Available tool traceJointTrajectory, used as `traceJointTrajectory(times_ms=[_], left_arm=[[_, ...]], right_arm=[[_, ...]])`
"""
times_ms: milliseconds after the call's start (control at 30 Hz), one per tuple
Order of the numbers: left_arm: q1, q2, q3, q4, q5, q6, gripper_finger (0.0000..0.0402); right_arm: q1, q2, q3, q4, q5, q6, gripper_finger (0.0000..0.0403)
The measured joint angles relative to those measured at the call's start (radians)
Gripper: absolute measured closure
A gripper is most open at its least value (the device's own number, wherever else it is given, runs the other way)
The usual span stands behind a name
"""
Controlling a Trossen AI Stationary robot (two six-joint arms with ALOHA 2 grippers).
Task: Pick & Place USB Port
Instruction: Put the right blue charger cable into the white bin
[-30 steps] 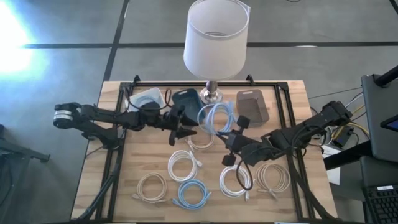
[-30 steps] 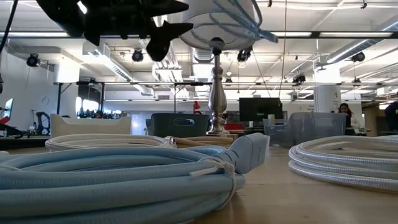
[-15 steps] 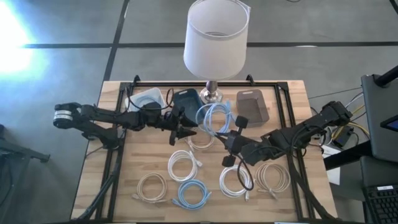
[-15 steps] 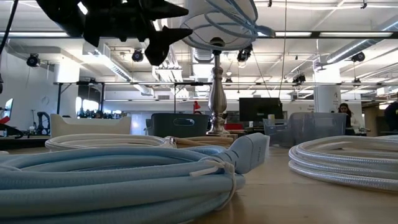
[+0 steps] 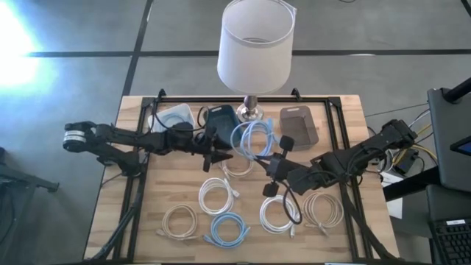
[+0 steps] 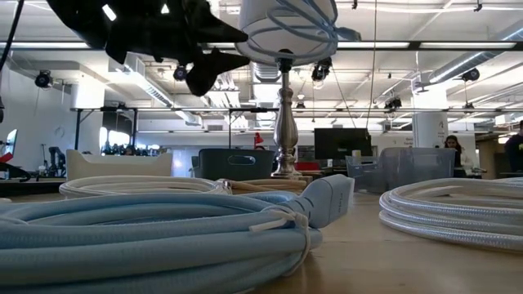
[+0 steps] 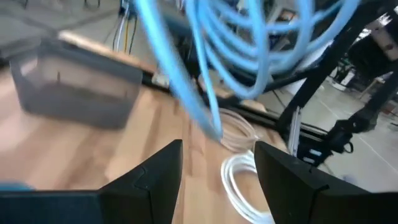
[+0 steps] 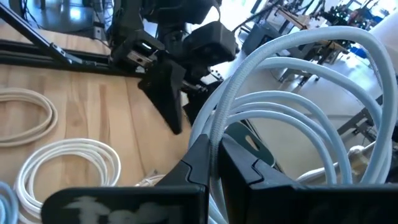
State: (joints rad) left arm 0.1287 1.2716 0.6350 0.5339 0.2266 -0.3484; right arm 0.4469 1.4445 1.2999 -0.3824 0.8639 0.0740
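Observation:
A light blue coiled cable (image 5: pixel 252 138) hangs in the air in front of the lamp base, held by my right gripper (image 5: pixel 269 162), which reaches in from the table's right and is shut on it. In the low view the coil (image 6: pixel 296 23) shows high above the table. My left gripper (image 5: pixel 220 155) comes from the table's left and is open, just left of the coil. In the left wrist view the blurred blue loops (image 7: pixel 205 112) pass just ahead of its spread fingers (image 7: pixel 217 168); I cannot tell if they touch. My right gripper pinches the blue coil between its two fingers (image 8: pixel 200 163) at the near edge of the loops, taking a single strand. The fingers come roughly level from the right, across the strand. The coil is lifted clear of the table and stands out beyond the fingertips.
A tall lamp (image 5: pixel 255 46) stands at the far middle, flanked by a white bin (image 5: pixel 174 118), a dark blue bin (image 5: pixel 221 118) and a grey bin (image 5: pixel 298 124). Several white coils (image 5: pixel 215 195) and one blue coil (image 5: pixel 228 228) lie on the near half.
My right gripper has carried the blue coil slightly upward. My left gripper has dipped a little in the low view, staying open beside the coil.

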Motion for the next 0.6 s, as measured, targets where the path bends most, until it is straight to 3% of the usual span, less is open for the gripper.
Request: traceJointTrajectory(times_ms=[333, 600], left_arm=[[-0.001, 0.0, 0.024, 0.11, 0.019, 0.059, 0.0197], [-0.001, 0.001, 0.051, 0.103, 0.041, 0.061, 0.0197]], right_arm=[[-0.004, 0.01, 0.0, 0.014, -0.005, 0.026, 0.039], [-0.045, 0.092, 0.001, 0.16, -0.012, -0.044, 0.039]])
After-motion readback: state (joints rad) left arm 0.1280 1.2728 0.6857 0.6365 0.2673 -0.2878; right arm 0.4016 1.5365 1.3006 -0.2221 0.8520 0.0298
